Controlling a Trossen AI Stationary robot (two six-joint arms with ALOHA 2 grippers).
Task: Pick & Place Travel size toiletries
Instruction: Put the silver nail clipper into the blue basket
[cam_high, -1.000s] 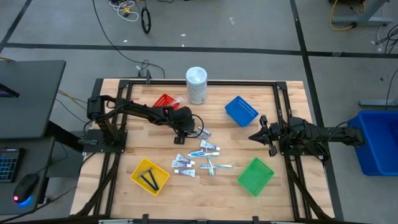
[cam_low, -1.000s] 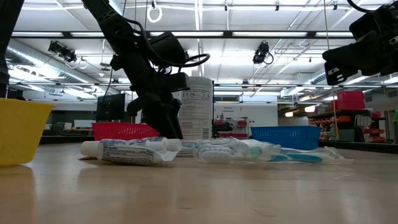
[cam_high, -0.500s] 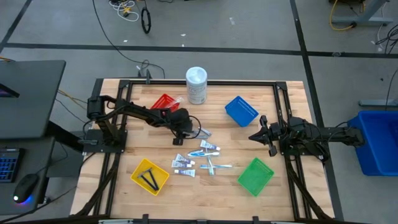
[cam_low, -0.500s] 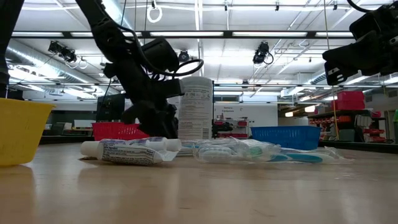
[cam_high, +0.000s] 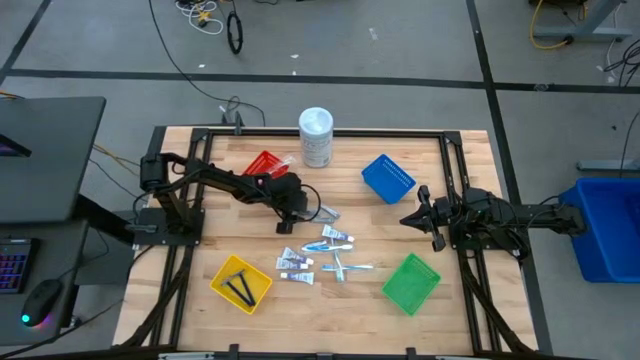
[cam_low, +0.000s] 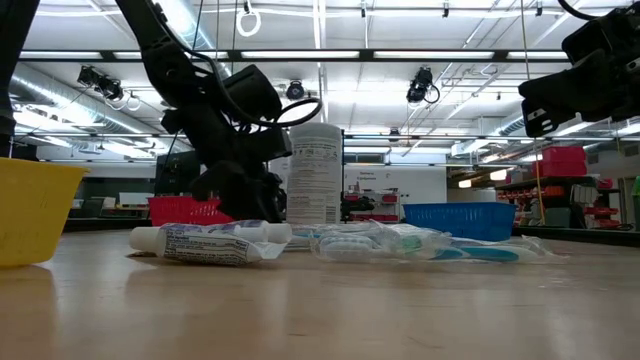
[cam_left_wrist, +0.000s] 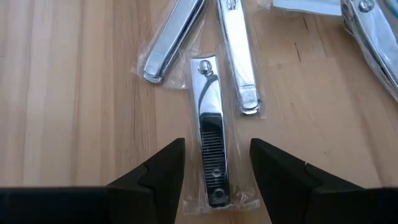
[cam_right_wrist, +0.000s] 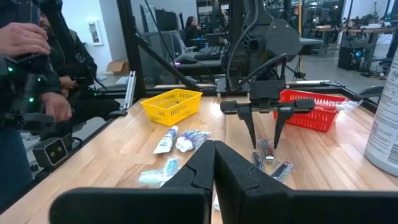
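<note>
Fingers of your left gripper (cam_left_wrist: 215, 163) stand wide apart at the bottom of the left wrist view, one on each side of a bagged nail clipper (cam_left_wrist: 210, 140) and gripping nothing yet. That clipper runs straight up the middle of the frame, lined up with the gap, so you are well set. Come straight down without twisting, and close across its narrow width near the ridged lever, where the metal looks thickest. Just beyond it, toward the top of the frame, two more nail clippers (cam_left_wrist: 236, 53) lie fanned out in their own clear bags; the wrappers nearly touch, so keep your fingertips off them or you may drag one along.

From overhead, this gripper (cam_high: 291, 203) sits left of centre, beside the red basket (cam_high: 263, 162). The toothpaste tubes (cam_high: 295, 264) lie lower, near the middle. Farthest off, your right gripper (cam_high: 416, 218) waits at the right, fingers fully closed and empty.
</note>
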